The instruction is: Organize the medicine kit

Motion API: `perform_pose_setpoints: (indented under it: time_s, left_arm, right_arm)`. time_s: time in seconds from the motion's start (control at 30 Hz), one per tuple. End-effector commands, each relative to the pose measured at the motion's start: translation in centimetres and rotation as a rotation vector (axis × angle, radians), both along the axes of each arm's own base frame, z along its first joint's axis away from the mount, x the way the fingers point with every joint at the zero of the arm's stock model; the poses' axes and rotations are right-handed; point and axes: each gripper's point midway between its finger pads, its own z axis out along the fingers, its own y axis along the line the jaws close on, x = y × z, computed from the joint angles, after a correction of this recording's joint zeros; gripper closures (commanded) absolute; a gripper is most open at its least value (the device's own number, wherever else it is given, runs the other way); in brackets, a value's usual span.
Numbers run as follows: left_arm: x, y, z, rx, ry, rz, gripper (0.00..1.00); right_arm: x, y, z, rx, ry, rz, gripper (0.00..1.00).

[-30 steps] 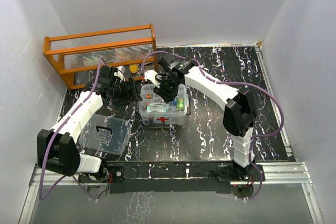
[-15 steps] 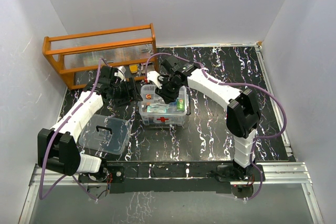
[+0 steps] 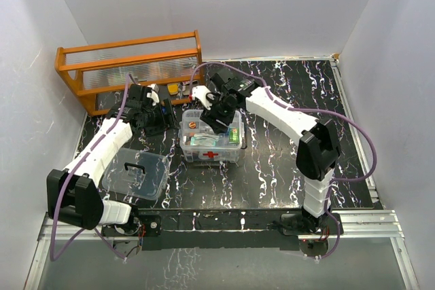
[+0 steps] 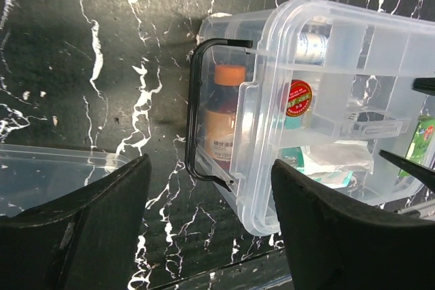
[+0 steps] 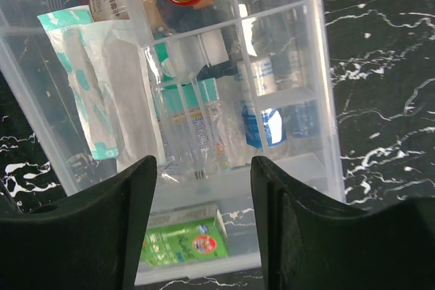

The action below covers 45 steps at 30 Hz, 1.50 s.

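Atop black marbled table (image 3: 272,168), poised over uncovered medicine kit (image 3: 211,142) with right gripper (image 5: 204,168) released, left gripper (image 4: 211,168) released at 10 o'clock, lid (image 3: 139,173) at 8.

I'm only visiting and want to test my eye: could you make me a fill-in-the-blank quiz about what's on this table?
1. The medicine kit has a small ____ cross on its front.
2. Its lid lies on the table, on the robot's ____ side.
3. The right claw hangs over the kit with jaws ____.
4. The wooden rack at the back is ____.
Missing words: red; left; open; orange.
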Motion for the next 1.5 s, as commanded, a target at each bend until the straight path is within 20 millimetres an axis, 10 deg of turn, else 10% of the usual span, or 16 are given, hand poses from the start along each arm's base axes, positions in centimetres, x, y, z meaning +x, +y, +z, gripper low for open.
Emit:
perform_pose_setpoints:
  time_s: [0.0, 0.27, 0.5, 0.93, 1.47]
  left_arm:
    - [0.6, 2.0, 3.2, 0.064, -0.097, 0.074, 0.30]
    - [-1.6, 9.0, 1.9, 0.284, -0.092, 0.416, 0.24]
    - [-6.3, 13.7, -1.5, 0.403, -0.002, 0.677, 0.21]
    - [-9.3, 14.9, -7.6, 0.382, 0.118, 0.928, 0.37]
    - [-9.4, 14.6, -8.8, 0.347, 0.132, 0.955, 0.85]
  right_arm:
    - [1.1, -0.1, 7.3, 0.113, -0.153, -0.058, 0.43]
    - [2.0, -0.2, 12.2, 0.300, -0.232, -0.308, 0.39]
    - [0.4, -1.0, 12.0, 0.431, -0.169, -0.474, 0.42]
    - [-2.9, -1.2, 9.9, 0.500, -0.066, -0.467, 0.54]
    - [-3.3, -2.2, 9.6, 0.484, -0.088, -0.475, 0.56]
